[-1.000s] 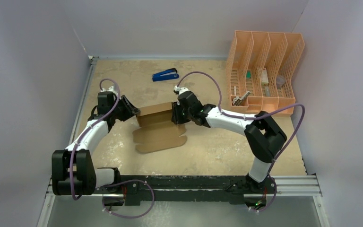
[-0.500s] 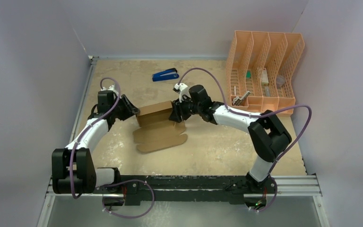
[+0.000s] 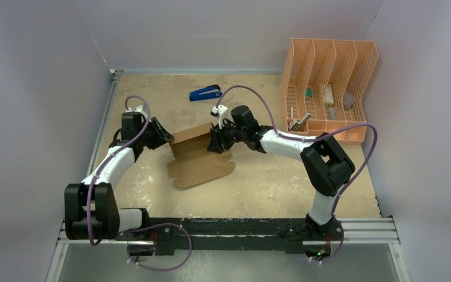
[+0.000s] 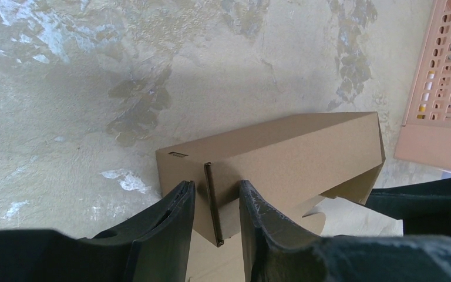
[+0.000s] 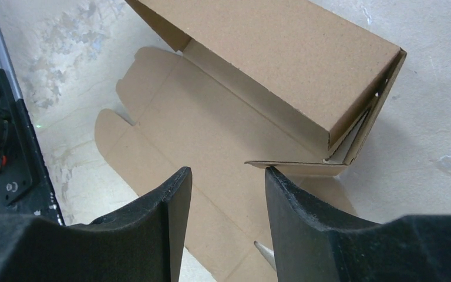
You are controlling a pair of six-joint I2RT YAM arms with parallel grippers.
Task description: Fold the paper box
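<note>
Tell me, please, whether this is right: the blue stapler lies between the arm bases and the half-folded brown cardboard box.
Not quite: the blue stapler lies beyond the half-folded brown cardboard box, on its far side from the arm bases, as the top external view shows.
</note>
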